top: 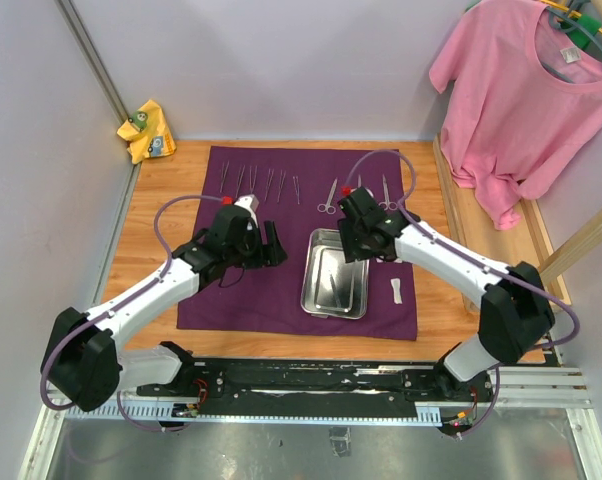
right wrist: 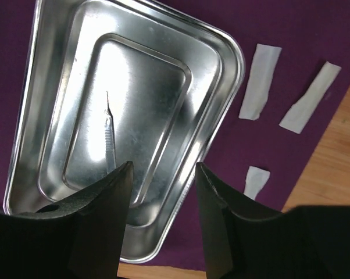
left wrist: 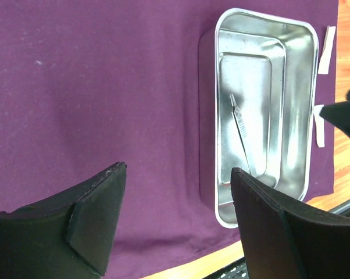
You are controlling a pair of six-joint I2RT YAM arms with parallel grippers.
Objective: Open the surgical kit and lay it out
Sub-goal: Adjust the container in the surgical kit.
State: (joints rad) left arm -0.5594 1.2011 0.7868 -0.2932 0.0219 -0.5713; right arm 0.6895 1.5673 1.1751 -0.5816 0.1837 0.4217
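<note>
The surgical kit's dark purple cloth [top: 251,300] lies spread flat on the wooden table. A shiny steel tray [top: 309,290] rests on its right half, with one slim metal instrument [right wrist: 110,136] inside. Forceps [top: 253,180] and scissors [top: 328,195] lie in a row along the cloth's far edge. Small white gauze pieces [right wrist: 259,81] lie right of the tray. My left gripper [top: 274,245] hovers open over bare cloth just left of the tray [left wrist: 207,116], nothing between its fingers. My right gripper [right wrist: 163,167] stands open above the tray's rim [right wrist: 230,93], holding nothing.
A pink T-shirt [top: 526,90] hangs at the back right over a wooden side ledge. A yellow rag [top: 146,130] sits in the back left corner. Bare wood borders the cloth on all sides, and the arms' base rail [top: 321,385] runs along the near edge.
</note>
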